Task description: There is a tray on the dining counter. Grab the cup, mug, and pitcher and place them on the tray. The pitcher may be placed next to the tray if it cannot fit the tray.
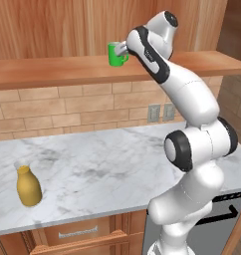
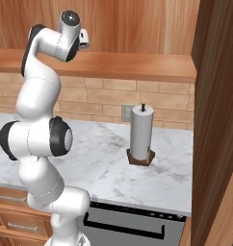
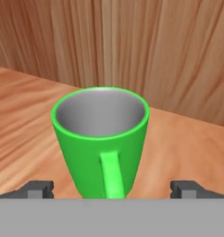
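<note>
End effector (image 3: pixel 112 189) spread wide, fingertips either side of mug (image 3: pixel 101 139), handle between them

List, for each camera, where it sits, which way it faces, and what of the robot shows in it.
Left base view: behind the arm's left, facing the marble counter, pitcher and wooden shelf; the arm reaches the mug.
Right base view: behind its right, facing the paper towel holder; arm at left.
Hand view: looks along the open gripper at the mug's handle side.
Shared: counter, shelf, arm.
</note>
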